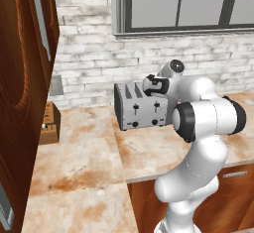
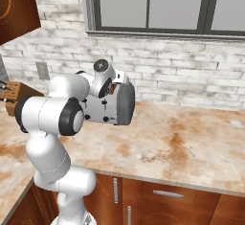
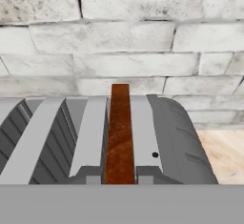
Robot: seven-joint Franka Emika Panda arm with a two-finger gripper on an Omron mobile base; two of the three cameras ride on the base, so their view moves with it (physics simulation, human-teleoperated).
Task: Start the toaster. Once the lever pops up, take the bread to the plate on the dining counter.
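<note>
We are reaching over the toaster (image 1: 140,106), a boxy grey four-slot unit that is standing on the marble-look table (image 1: 84,157) close to the white brick wall (image 1: 89,53). In the left base view our arm (image 1: 203,128) is rising from the lower right and bending back toward the toaster's top, where the dark tool (image 1: 155,86) is sitting over the right-hand slots. The front of the toaster is facing us there, showing two vertical slider tracks and small dark knobs along the bottom.

In the hand view we are looking down along the tool at the bread (image 3: 119,132), a brown slice standing on edge in a slot and sticking up above the toaster's top, with the tool's two fingertips (image 3: 92,174) pressing in on its lower part from both sides. So the tool is drawn together and pinching the bread, which is sitting in its slot.

In the right base view the bread is showing as a small orange-brown patch (image 2: 113,88) just beside the wrist. A wooden knife block (image 1: 49,123) is standing on the table well to the left of the toaster, against the wall.
</note>
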